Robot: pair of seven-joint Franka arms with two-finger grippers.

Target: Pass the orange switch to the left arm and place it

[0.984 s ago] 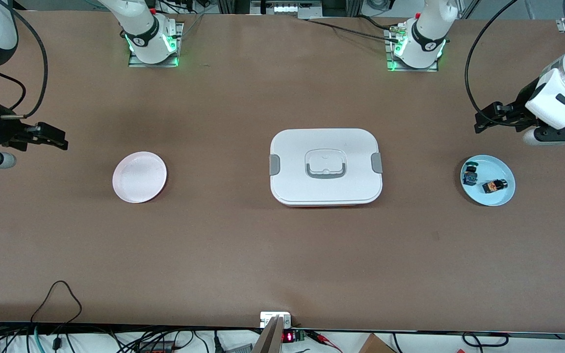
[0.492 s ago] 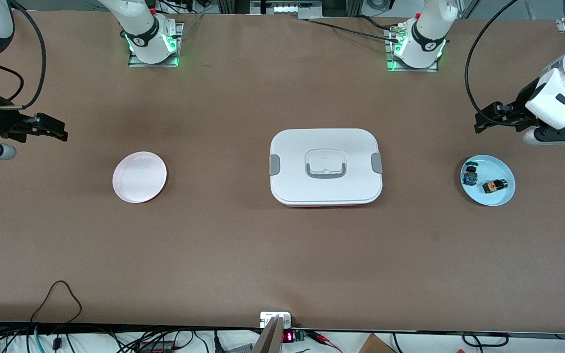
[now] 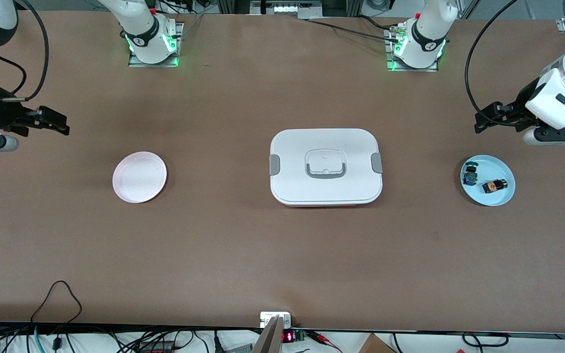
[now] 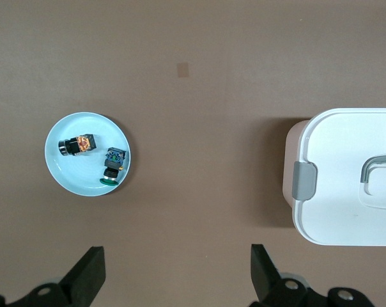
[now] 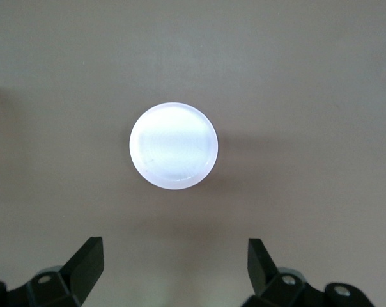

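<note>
The orange switch [image 3: 495, 186] [image 4: 78, 144] lies on a light blue plate [image 3: 494, 198] [image 4: 71, 176] at the left arm's end of the table, next to a small blue-and-black component [image 3: 470, 175] [image 4: 114, 164]. My left gripper [image 3: 479, 123] [image 4: 177, 272] hangs open above the table beside that plate, with nothing between its fingers. The white box [image 3: 292, 157] [image 4: 353, 179] stands closed at mid-table. My right gripper [image 3: 63, 127] [image 5: 174, 262] hovers open and empty at the right arm's end of the table.
A pink plate [image 3: 139, 177] [image 5: 174, 146] with nothing on it sits between the box and the right arm's end. Cables and a small device [image 3: 275, 319] line the table edge nearest the front camera.
My right gripper has shifted a little upward in the front view, away from the pink plate. The left arm, the box and both plates have not moved.
</note>
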